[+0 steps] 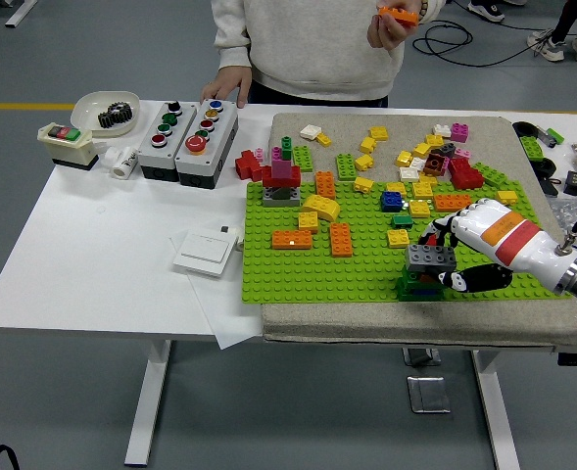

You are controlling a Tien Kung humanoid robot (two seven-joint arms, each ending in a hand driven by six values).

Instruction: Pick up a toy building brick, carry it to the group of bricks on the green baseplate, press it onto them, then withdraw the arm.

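My right hand (443, 257) comes in from the right edge and is shut on a grey brick (431, 258). The brick sits on top of a small green and red stack (418, 285) at the front of the green baseplate (366, 269). A taller red, pink and grey brick group (281, 176) stands at the baseplate's back left. Loose orange, yellow and blue bricks (339, 238) lie across the plate. My left arm is out of view.
A person stands at the far side, one hand (227, 86) on the table edge, the other holding an orange brick (398, 14) up high. Two button boxes (187, 129), a white bowl (105, 111), a switch (65, 140) and a white plate (206, 252) lie on the left.
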